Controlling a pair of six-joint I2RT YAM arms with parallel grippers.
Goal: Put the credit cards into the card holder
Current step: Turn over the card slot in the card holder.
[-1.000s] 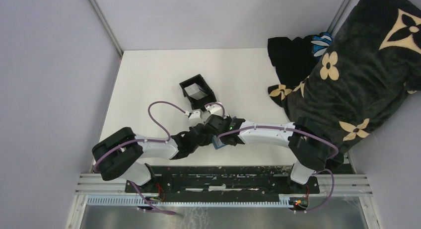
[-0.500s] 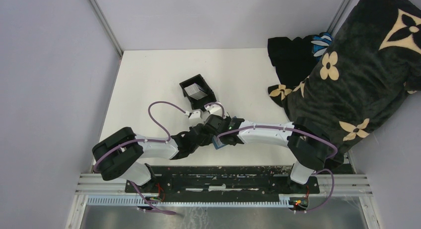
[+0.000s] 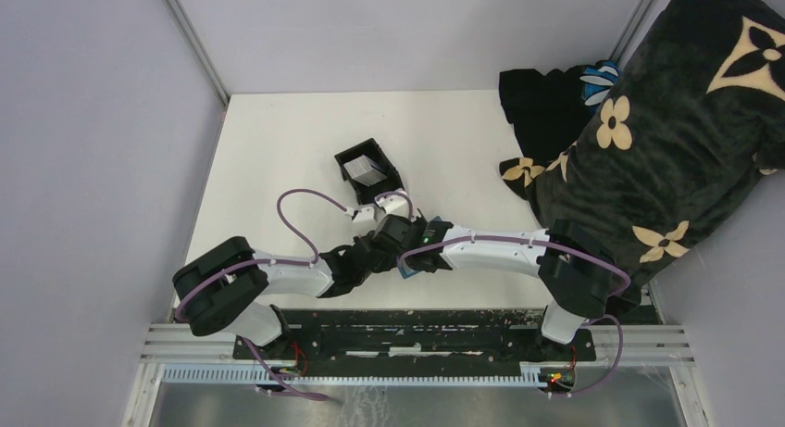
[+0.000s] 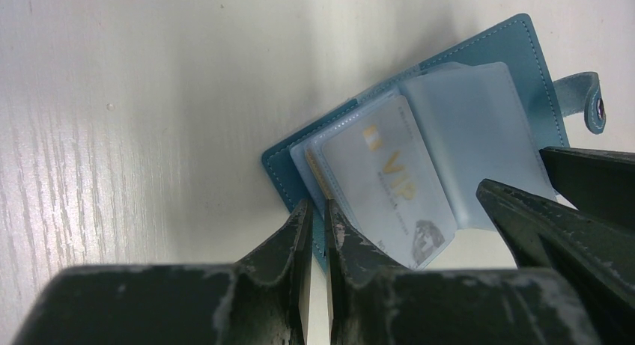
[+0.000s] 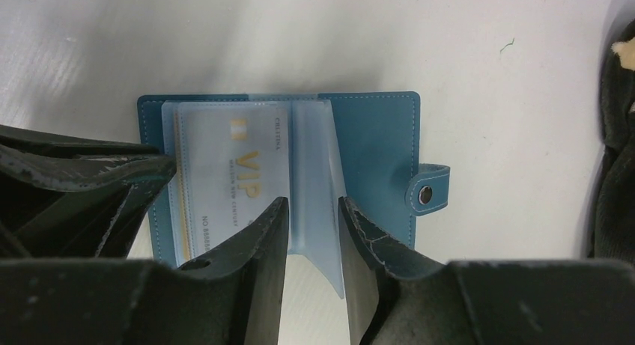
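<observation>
One credit card (image 5: 232, 173) sits sleeved in the open card holder (image 5: 371, 135); more cards (image 3: 367, 173) seemingly lie in the black box (image 3: 344, 156). The left gripper (image 4: 317, 210) pinches the cover edge, and the right gripper (image 5: 313, 210) has its jaws parted around a sleeve.

The surface (image 3: 278, 140) is a white, matt, rectangular board; the left wrist view shows faint grain in it. Pale lavender-grey walls (image 3: 93, 121) enclose it on the left and at the back. Metal posts (image 3: 193, 43) run along the two back corners. On the right, a dark blanket (image 3: 666, 121) with cream flower motifs covers the far right corner of the surface. A blue-and-white patch (image 3: 600, 78) shows at its upper fold. Along the near edge lies a black plate (image 3: 417, 320), flanked by aluminium rails (image 3: 666, 339), with a grey metal sheet (image 3: 417, 404) below. Lighting is even and diffuse; shadows are soft.
</observation>
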